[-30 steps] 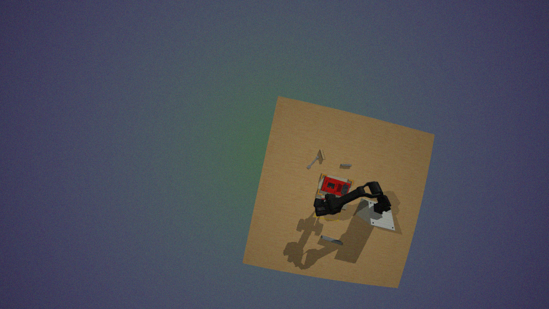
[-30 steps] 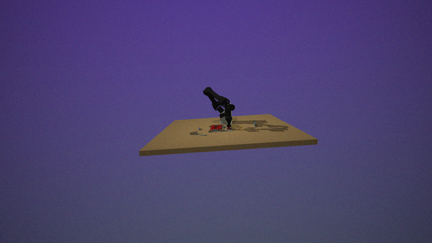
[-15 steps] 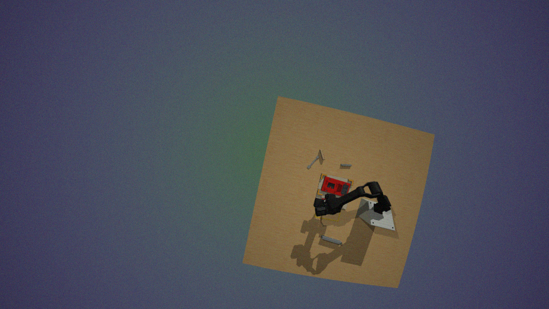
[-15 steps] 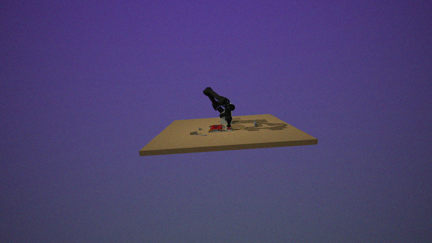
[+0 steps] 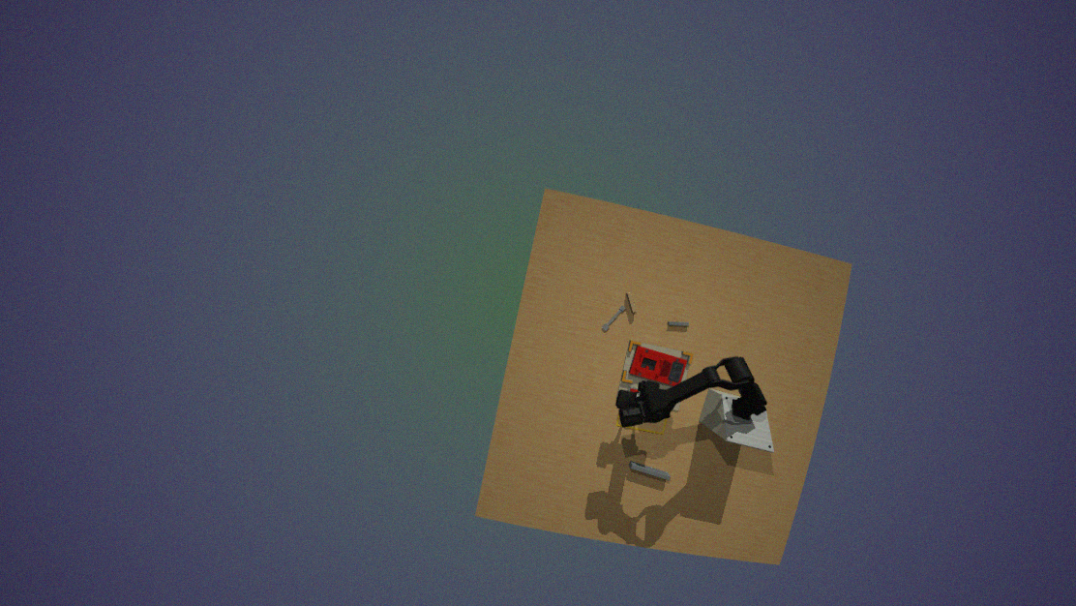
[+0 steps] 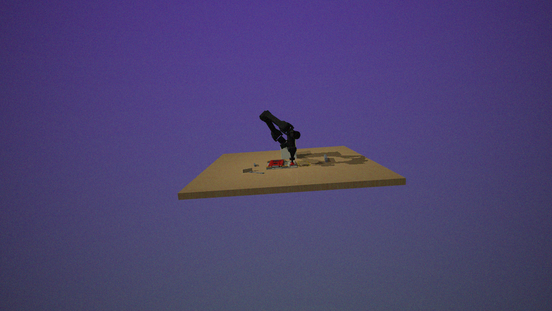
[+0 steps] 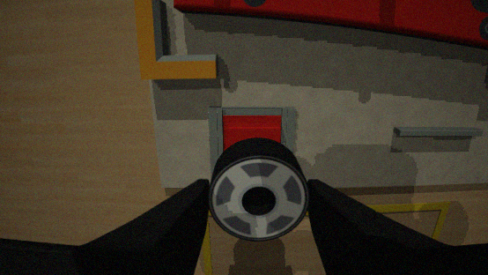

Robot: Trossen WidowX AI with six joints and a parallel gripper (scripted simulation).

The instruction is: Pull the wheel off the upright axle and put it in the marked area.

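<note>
The wheel (image 7: pixel 259 231), black with a grey spoked hub, is upright-axled between my fingertips in the wrist view. My gripper (image 7: pixel 258 189) (image 6: pixel 292 161) is shut on its two sides. The hub hole shows dark, with no axle end standing out of it. Whether the axle is still inside is hidden. Below and behind the wheel is a red block (image 7: pixel 252 124) in a grey frame on the pale board (image 7: pixel 182 147). The marked area, a yellow outline (image 7: pixel 407 206) (image 5: pixel 651 432), lies on the table beside the board, partly hidden by my fingers and wheel.
A red body (image 5: pixel 657 364) (image 6: pixel 276 163) (image 7: pixel 308 12) sits on the board between orange corner brackets (image 7: pixel 185 70). A low grey rail (image 7: pixel 438 131) stands on the board. A grey bar (image 5: pixel 649 471) (image 6: pixel 325 158), a smaller bar (image 5: pixel 677 324) and a thin grey rod (image 5: pixel 614 318) are on the table.
</note>
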